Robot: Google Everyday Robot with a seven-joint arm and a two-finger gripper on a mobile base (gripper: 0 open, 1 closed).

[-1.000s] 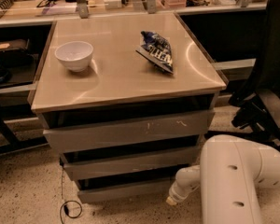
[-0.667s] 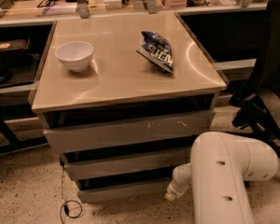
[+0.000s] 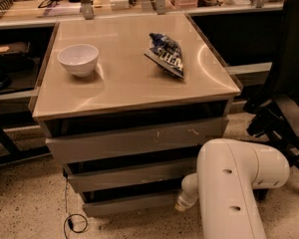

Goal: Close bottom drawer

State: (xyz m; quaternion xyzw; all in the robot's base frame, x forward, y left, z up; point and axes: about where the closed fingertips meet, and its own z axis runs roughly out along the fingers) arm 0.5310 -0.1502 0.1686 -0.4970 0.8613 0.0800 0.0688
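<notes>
The bottom drawer (image 3: pixel 129 203) is the lowest of three grey drawers under the beige tabletop. Only its plain front strip shows, with a dark gap above it, and it stands out a little from the cabinet. My gripper (image 3: pixel 182 204) is at the end of the white arm (image 3: pixel 234 183), low at the right end of that front strip and right against it. The arm's large link hides most of the gripper.
A white bowl (image 3: pixel 78 59) and a blue snack bag (image 3: pixel 165 54) lie on the tabletop (image 3: pixel 129 83). The middle drawer (image 3: pixel 134 175) and the scratched top drawer (image 3: pixel 139 139) sit above. A black chair (image 3: pixel 284 98) stands at the right. A cable (image 3: pixel 74 223) lies on the floor at the left.
The white arm has shifted left, closer to the cabinet, and its end now sits at the right end of the bottom drawer's front. The drawer's position looks much the same.
</notes>
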